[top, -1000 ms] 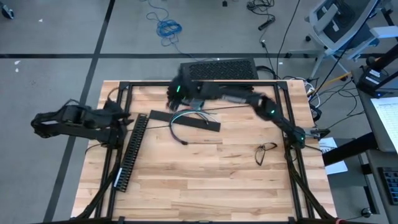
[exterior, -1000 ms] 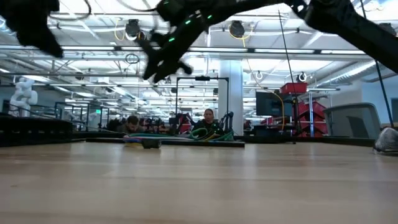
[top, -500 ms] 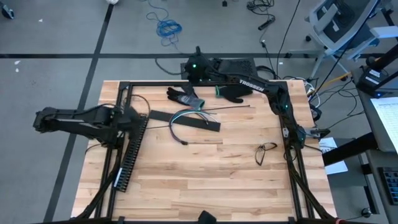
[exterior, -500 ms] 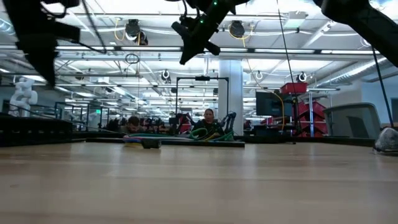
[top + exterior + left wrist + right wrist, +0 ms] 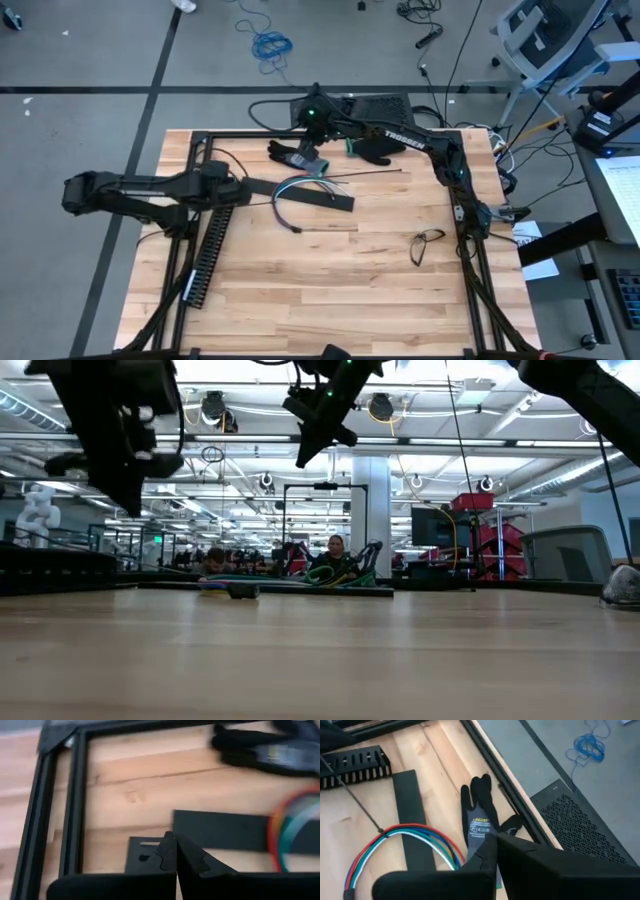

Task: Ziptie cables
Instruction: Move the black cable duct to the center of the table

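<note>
The cables (image 5: 285, 197), a bundle of red, blue, green and white wires bent in an arc, lie on a flat black strip (image 5: 318, 196) near the table's far middle. They also show in the right wrist view (image 5: 405, 834) and the left wrist view (image 5: 287, 827). My left gripper (image 5: 242, 183) hangs shut above the strip's left end (image 5: 150, 851), with nothing between its fingers. My right gripper (image 5: 304, 138) hangs shut and high (image 5: 305, 455) over a dark glove (image 5: 479, 817) at the far edge, also holding nothing.
A long black slotted duct (image 5: 208, 248) lies aslant at the left. A thin black tie (image 5: 365, 175) runs right from the cables. A second dark glove (image 5: 380, 148) and a perforated black box (image 5: 385, 105) are at the far edge. Eyeglasses (image 5: 428, 242) lie at the right.
My left gripper has swung toward the table's right and down, rolling as it went, and now hangs over the strip's left end. My right gripper has drawn back from above the cables toward the far edge and risen; for the last half second it has moved only a little.
</note>
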{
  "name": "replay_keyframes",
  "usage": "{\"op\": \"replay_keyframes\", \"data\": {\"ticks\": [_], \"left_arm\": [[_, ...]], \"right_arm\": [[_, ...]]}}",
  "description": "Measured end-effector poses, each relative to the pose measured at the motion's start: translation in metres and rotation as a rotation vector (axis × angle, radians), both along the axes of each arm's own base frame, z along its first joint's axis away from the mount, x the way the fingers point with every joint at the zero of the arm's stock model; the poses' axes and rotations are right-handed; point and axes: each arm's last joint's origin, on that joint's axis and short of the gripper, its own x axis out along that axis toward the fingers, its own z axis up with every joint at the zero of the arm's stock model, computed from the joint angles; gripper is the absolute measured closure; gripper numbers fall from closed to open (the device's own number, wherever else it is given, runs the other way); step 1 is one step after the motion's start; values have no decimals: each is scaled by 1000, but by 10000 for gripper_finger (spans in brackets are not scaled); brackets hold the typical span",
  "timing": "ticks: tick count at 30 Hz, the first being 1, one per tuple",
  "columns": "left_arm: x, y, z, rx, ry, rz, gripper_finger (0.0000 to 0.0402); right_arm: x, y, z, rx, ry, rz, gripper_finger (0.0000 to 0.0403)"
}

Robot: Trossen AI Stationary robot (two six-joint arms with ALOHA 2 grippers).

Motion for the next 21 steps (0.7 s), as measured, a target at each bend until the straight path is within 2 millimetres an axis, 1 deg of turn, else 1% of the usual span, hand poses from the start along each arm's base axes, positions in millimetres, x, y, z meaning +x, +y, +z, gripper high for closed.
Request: {"op": "replay_keyframes", "data": {"ticks": [2,4,7,12,14,17,21], "left_arm": [[-5,5,-15,-31,-10,109,401],[-11,8,-25,-60,-28,210,401],[-19,9,-31,-67,-62,332,401],[-21,14,-31,-61,-69,388,401],[-20,18,-36,-69,-40,405,401],[-17,22,-44,-153,39,375,401],[-13,22,-55,-235,93,421,402]], "right_arm": [[0,1,-1,21,3,20,402],[-1,2,-2,39,19,40,402],[-3,4,-4,38,54,62,403],[-5,5,-5,35,80,81,403],[-5,5,-5,35,84,83,403],[-7,6,-4,36,102,93,403],[-11,7,1,48,95,115,403]]}}
